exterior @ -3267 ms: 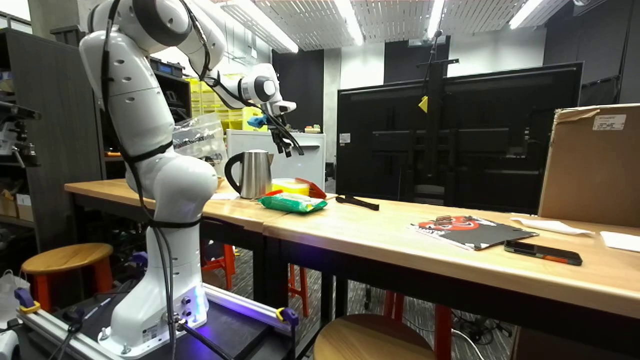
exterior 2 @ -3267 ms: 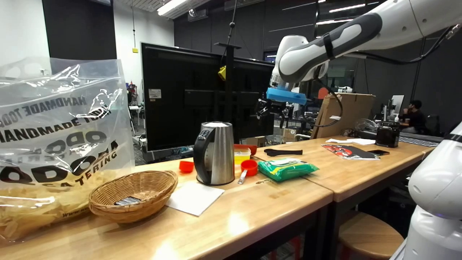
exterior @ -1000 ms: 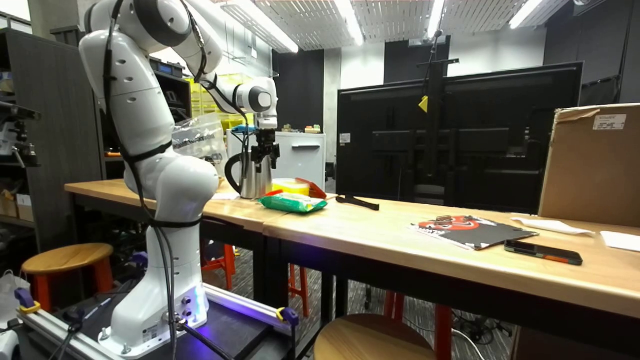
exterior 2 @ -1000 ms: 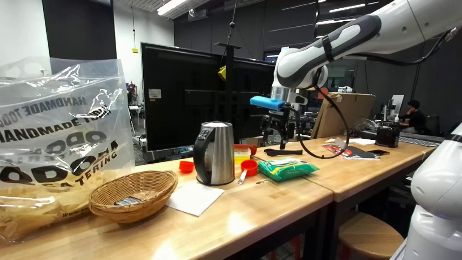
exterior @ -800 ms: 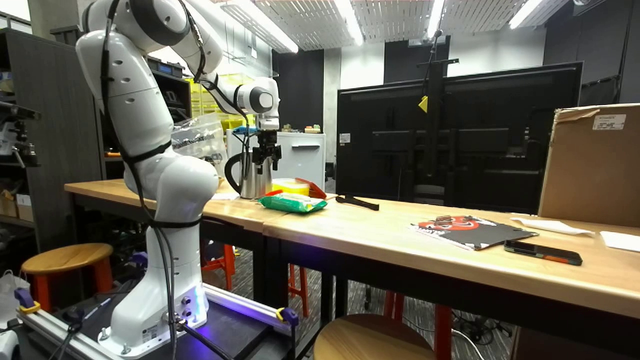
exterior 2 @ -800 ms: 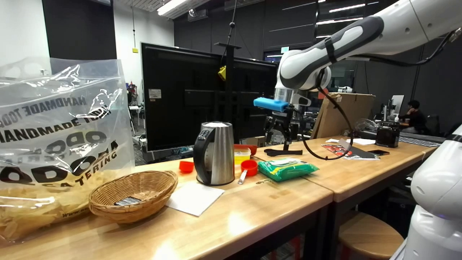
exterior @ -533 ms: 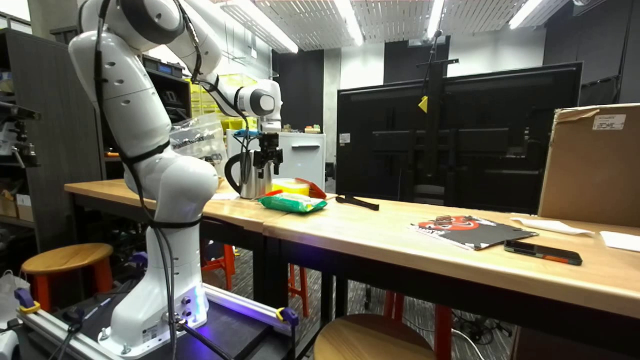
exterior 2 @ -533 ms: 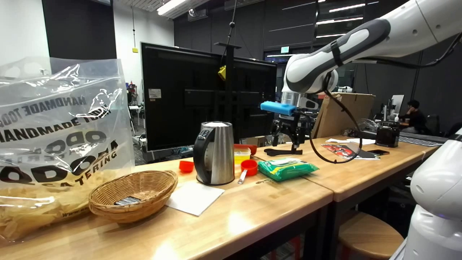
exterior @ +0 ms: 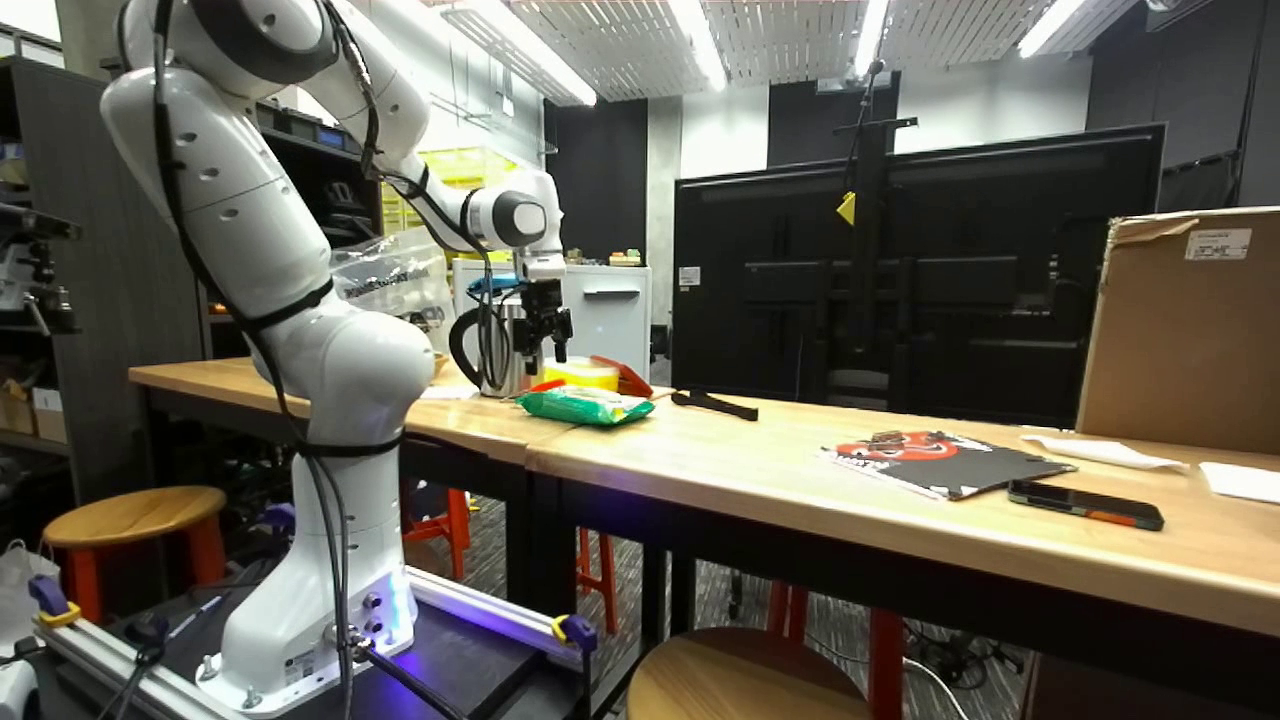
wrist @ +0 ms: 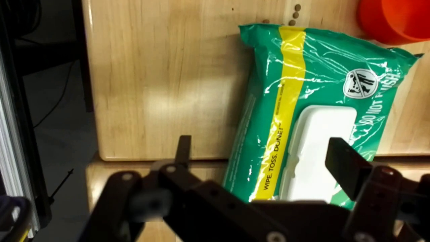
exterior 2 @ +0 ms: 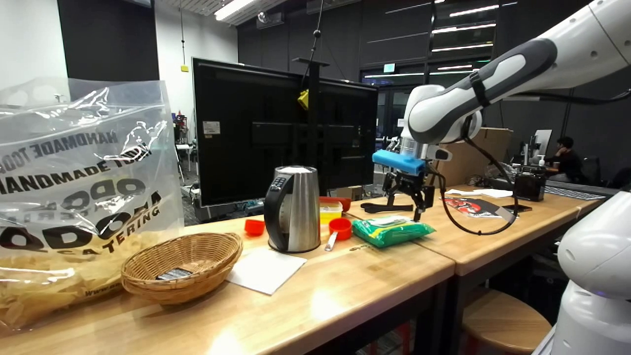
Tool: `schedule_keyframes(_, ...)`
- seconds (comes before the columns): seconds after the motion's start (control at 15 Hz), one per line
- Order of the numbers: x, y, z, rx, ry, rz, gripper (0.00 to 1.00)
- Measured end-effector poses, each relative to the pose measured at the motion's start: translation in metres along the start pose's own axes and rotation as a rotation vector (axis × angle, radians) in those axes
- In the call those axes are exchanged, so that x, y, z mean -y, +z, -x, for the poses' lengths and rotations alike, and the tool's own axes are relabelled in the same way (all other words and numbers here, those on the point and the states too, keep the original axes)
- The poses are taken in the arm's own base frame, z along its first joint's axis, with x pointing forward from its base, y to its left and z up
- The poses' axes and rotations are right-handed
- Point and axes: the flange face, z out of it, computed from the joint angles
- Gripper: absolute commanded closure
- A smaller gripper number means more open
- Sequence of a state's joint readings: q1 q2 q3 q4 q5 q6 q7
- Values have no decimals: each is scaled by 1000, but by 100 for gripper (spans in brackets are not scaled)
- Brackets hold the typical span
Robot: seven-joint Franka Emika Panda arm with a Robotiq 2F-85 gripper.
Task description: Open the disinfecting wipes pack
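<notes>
Holding angular fingers (wrist: 346, 168) apart, the end effector (wrist: 261, 151) overhangs the crinkled, glossy wipes pack (wrist: 314, 116).

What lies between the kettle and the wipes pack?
An exterior view shows a red cup between the kettle and the pack, a yellow container behind.

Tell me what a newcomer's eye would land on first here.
Most likely the big white arm, filling the left of an exterior view and ending in an open gripper above the bench. Next, perhaps, the bright green wipes pack with its white lid, large in the wrist view. Then the clear lettered bag at the left edge of an exterior view, partly behind a wicker basket.
</notes>
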State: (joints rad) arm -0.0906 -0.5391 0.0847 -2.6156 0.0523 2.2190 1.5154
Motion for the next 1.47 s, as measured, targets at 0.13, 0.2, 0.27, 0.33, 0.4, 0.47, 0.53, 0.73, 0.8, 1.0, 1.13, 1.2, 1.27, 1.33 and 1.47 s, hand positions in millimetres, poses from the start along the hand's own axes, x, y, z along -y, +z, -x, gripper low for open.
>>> schedule_keyframes(0.13, -2, 5, -3, -31, -15, -26, 0)
schedule_keyframes(0.2, -2, 7, -4, -46, -24, -39, 0)
schedule_keyframes(0.27, -2, 8, -5, -60, -31, -54, 0)
schedule_keyframes(0.33, -2, 9, -5, -73, -38, -67, 0)
schedule_keyframes(0.4, -1, 10, -6, -86, -45, -79, 0)
schedule_keyframes(0.47, -1, 11, -6, -99, -50, -91, 0)
schedule_keyframes(0.53, 0, 11, -6, -112, -54, -107, 0)
schedule_keyframes(0.73, 3, 10, -4, -142, -49, -168, 0)
schedule_keyframes(0.8, 5, 10, -3, -147, -45, -194, 0)
schedule_keyframes(1.0, 7, 10, 1, -153, -24, -263, 0)
schedule_keyframes(1.13, 6, 11, 1, -154, -8, -286, 0)
schedule_keyframes(1.2, 6, 12, 1, -155, -1, -287, 0)
schedule_keyframes(1.27, 4, 13, 2, -155, 6, -286, 0)
schedule_keyframes(1.33, 3, 14, 2, -155, 11, -285, 0)
schedule_keyframes(1.47, -1, 14, 1, -157, 19, -284, 0)
